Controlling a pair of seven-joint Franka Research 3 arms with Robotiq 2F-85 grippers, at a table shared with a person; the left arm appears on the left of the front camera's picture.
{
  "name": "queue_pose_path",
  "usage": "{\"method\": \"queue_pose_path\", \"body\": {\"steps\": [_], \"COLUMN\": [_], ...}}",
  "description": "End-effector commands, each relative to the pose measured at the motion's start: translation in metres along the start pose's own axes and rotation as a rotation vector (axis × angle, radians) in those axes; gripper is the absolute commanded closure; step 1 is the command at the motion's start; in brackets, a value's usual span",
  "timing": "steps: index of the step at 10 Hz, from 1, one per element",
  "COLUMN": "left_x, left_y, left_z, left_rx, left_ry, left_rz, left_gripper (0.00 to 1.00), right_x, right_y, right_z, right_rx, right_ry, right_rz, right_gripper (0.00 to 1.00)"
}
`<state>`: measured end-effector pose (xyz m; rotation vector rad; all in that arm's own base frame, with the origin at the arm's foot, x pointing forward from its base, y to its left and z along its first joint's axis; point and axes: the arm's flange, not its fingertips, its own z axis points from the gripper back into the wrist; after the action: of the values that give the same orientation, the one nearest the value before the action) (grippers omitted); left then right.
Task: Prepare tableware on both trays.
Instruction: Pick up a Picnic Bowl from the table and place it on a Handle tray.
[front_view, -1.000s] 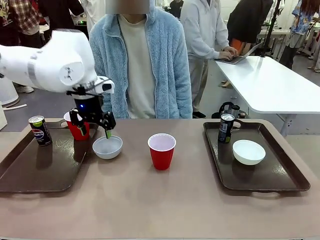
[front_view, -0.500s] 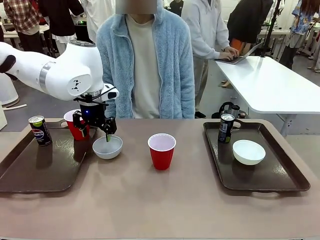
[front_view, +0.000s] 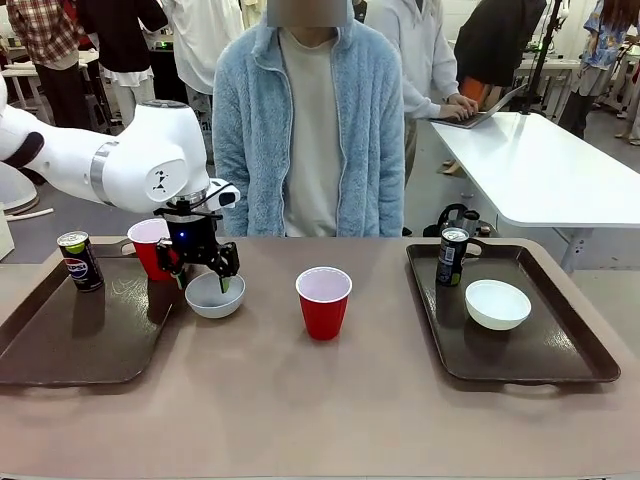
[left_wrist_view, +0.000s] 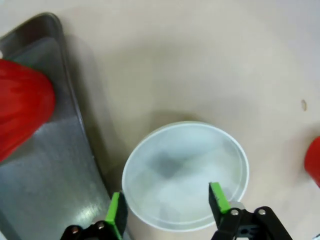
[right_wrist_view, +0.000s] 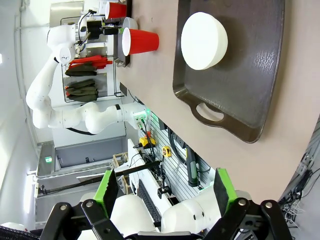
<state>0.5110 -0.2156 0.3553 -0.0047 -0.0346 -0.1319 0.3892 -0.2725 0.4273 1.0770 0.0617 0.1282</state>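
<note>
Front view, 12 o'clock = the far side, where the person (front_view: 310, 130) stands.

- Left gripper (front_view: 201, 280): low over the left bowl (front_view: 215, 298), jaws wide apart, nothing held. In the left wrist view the green pads (left_wrist_view: 117, 220) straddle the bowl's near rim: one just outside the wall on the tray side, the other over the white inside. Cannot tell if either touches.
- Left bowl: upright on the bare table (front_view: 300, 410), just beside the left tray (front_view: 60, 350) at that tray's 3 o'clock edge, off the tray.
- Left tray holds the tray cup (front_view: 150, 245), red and upright, at its 1 o'clock corner, and the left can (front_view: 80, 260) upright at about 11 o'clock. The two stand apart.
- Middle cup (front_view: 323, 302): red, white inside, upright on the bare table near the centre, at 3 o'clock from the left bowl and clear of both trays.
- Right tray (front_view: 540, 365): right can (front_view: 452, 256) upright at its 11 o'clock corner; right bowl (front_view: 497, 304) at 4 o'clock from that can, near but not touching.
- Right gripper (right_wrist_view: 165, 192): seen in the right wrist view, jaws spread wide with nothing between them, well back from the right tray
</note>
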Motion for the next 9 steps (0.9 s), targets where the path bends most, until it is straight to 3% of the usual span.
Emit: {"method": "queue_pose_path", "body": {"steps": [1, 2, 3, 6, 7, 9], "left_x": [0.003, 0.004, 0.003, 0.002, -0.001, -0.012], "left_y": [0.004, 0.003, 0.003, 0.004, 0.004, 0.005], "left_z": [0.002, 0.002, 0.001, 0.002, 0.007, 0.028], "left_rx": [-0.006, -0.001, 0.005, 0.001, -0.012, -0.023], "left_ry": [-0.005, -0.001, 0.008, 0.011, 0.018, -0.032], "left_rz": [-0.002, -0.004, -0.006, -0.012, -0.028, -0.049], "left_gripper": [0.65, 0.96, 1.0, 0.97, 1.0, 1.0], "right_x": [-0.003, -0.003, -0.003, -0.003, -0.003, -0.003], "right_y": [0.001, 0.001, 0.001, 0.001, 0.001, 0.001], "right_z": [-0.003, -0.003, -0.003, -0.003, -0.003, -0.003], "right_rx": [-0.012, -0.012, -0.012, -0.012, -0.012, -0.012], "right_ry": [-0.001, -0.001, -0.001, -0.001, -0.001, -0.001], "right_rz": [-0.013, -0.013, -0.013, -0.013, -0.013, -0.013], "right_gripper": [0.0, 0.0, 0.0, 0.0, 0.0, 0.0]}}
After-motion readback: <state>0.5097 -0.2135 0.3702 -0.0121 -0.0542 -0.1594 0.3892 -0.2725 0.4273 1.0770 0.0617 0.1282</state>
